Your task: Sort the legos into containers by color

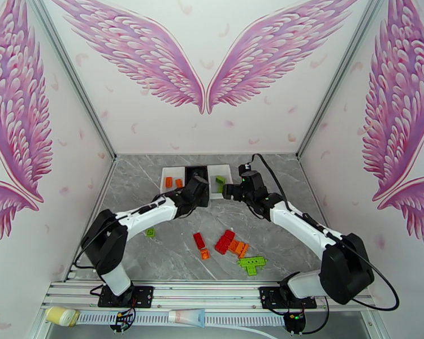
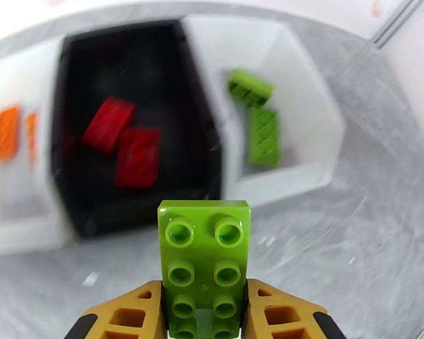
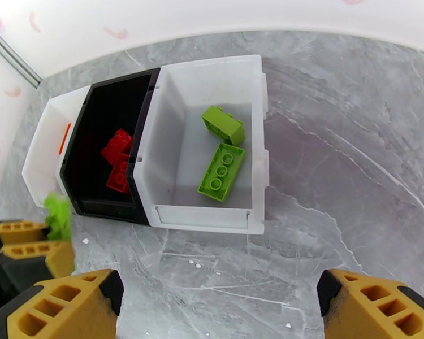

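Two arms: both reach across a grey marbled table toward its 12 o'clock edge, the left arm from 7 o'clock and the right arm from 5 o'clock.
Containers: three open trays joined in a row at 12 o'clock on the table: a white left tray, a black middle tray and a white right tray.
Left gripper: its tan fingers are clamped on the sides of a lime green brick.
Held brick: studs up, it sticks out past the fingertips toward 12 o'clock in the wrist view. It sits just at 6 o'clock of the wall where the black and right trays meet, outside both.
Right gripper: its fingers stand wide apart with nothing between them, over bare table at 6 o'clock of the white right tray.
Left tray contents: two orange bricks side by side.
Middle tray contents: two red bricks lying against each other.
Right tray contents: two green bricks, a short block at 12 o'clock of a longer plate.
Loose legos: red, orange and green pieces are clustered on the table at 6 o'clock of the trays, well apart from them.
Stray piece: one small green lego lies alone at 8 o'clock, beside the left arm.
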Robot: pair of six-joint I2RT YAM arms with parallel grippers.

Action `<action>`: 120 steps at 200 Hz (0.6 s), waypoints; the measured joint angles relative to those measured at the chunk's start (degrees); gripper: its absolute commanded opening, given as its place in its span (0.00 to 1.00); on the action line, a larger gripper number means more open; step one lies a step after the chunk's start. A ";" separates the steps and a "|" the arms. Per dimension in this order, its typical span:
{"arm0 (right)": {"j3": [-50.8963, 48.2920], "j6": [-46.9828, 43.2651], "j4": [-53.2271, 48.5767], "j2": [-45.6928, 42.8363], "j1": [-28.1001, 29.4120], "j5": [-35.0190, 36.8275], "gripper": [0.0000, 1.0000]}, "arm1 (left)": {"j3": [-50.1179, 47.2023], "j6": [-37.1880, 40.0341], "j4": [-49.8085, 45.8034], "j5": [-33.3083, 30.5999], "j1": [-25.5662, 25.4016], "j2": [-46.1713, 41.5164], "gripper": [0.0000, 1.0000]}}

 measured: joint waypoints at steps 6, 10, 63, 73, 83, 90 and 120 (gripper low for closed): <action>-0.48 0.42 -0.02 -0.70 -0.20 0.33 0.96 | 2.99 0.61 0.13 0.57 0.17 2.23 0.31; -0.85 0.66 -0.04 -1.20 -0.39 0.57 0.96 | 4.66 0.94 0.33 0.92 0.28 3.52 0.31; -4.66 3.39 -0.48 -7.10 -2.49 3.39 0.96 | 26.01 3.45 -2.38 5.88 3.23 19.21 0.34; -5.01 3.52 -0.81 -7.87 -2.62 3.78 0.96 | 29.33 3.82 -3.48 6.51 3.93 21.66 0.35; -5.14 3.50 -1.33 -8.50 -2.78 4.15 0.96 | 31.78 4.24 -4.39 7.17 4.48 23.45 0.39; -5.22 3.50 -1.60 -8.94 -2.84 4.35 0.96 | 33.42 4.74 -5.22 7.54 4.85 24.59 0.44; -5.44 2.62 -2.78 -10.40 -2.89 4.57 0.96 | 36.20 6.78 -7.50 8.63 6.05 26.40 0.65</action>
